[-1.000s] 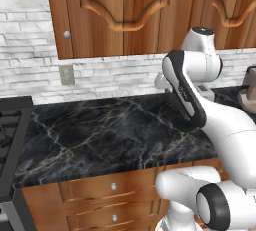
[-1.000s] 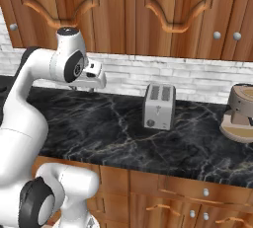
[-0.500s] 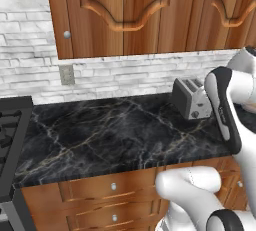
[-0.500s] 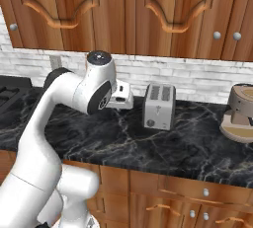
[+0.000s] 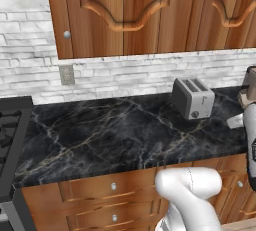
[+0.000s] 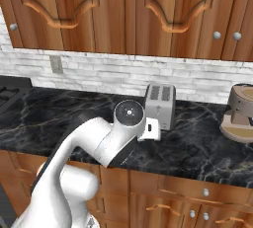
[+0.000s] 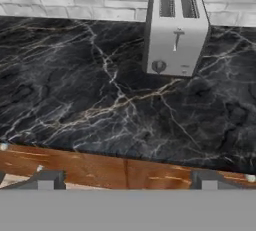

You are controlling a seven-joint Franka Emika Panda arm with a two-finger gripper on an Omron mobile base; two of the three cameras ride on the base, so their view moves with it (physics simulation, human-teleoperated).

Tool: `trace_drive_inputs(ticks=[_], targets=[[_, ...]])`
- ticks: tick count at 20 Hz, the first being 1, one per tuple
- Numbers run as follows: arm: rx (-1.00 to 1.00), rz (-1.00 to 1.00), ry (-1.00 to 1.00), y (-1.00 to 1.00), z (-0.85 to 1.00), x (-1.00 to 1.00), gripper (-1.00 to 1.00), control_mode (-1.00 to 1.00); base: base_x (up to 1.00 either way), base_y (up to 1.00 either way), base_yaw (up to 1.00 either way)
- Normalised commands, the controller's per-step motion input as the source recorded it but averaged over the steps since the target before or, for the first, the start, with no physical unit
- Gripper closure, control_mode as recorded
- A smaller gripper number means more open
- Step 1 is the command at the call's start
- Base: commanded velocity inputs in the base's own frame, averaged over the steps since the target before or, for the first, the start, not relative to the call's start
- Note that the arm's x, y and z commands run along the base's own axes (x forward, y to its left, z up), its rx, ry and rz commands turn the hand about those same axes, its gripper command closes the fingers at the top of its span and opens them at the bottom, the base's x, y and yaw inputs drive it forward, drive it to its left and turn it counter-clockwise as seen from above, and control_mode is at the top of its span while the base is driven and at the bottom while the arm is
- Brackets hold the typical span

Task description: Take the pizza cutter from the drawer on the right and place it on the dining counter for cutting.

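no readable text, labels (toaster [image 7: 176,31] unmarked)

Wooden cabinets [image 5: 130,15], white brick wall [image 5: 125,77], black marble worktop [image 5: 120,135].

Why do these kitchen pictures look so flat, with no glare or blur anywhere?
They are rendered: in the left base view the toaster is evenly lit with only a faint shadow; in the right base view the black worktop shows no glare; in the hand view the marble veins look soft and smeared, and the pincer fingertips are coarse and blocky.
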Motion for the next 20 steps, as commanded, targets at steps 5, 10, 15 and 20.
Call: trace_drive_inputs(ticks=[5, 10, 15, 20], targets=[[0.0, 0.0, -0.15, -0.7, -0.41, -0.58, -1.0, -1.0, 0.0, 0.0, 0.0], [0.0, 0.0, -0.14, -0.62, -0.47, -0.36, -1.0, -1.0, 0.0, 0.0, 0.0], [0.0, 0.0, -0.11, -0.51, -0.59, -0.19, -1.0, -1.0, 0.0, 0.0, 0.0], [0.0, 0.0, -0.11, -0.45, -0.64, -0.09, -1.0, -1.0, 0.0, 0.0, 0.0]])
